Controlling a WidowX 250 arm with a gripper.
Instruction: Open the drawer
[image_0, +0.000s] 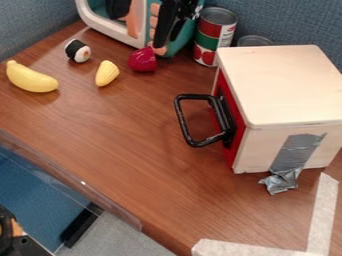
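1 pale wooden box (287, 85) holds 1 closed red-fronted drawer (227, 95).

Your drawer (225, 86) sat shut.
You saw its black handle (182, 120) jutting from the wooden box (284, 85), your gripper (172, 22) in front of the toy microwave (107, 30), and a banana (32, 79) near the sushi roll (79, 52).

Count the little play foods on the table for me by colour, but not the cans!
Yellow: 2 (the banana and the corn)
Pinkish red: 1 (the roundish piece by the toy microwave)
Black and white with an orange middle: 1 (the sushi roll)
Total: 4
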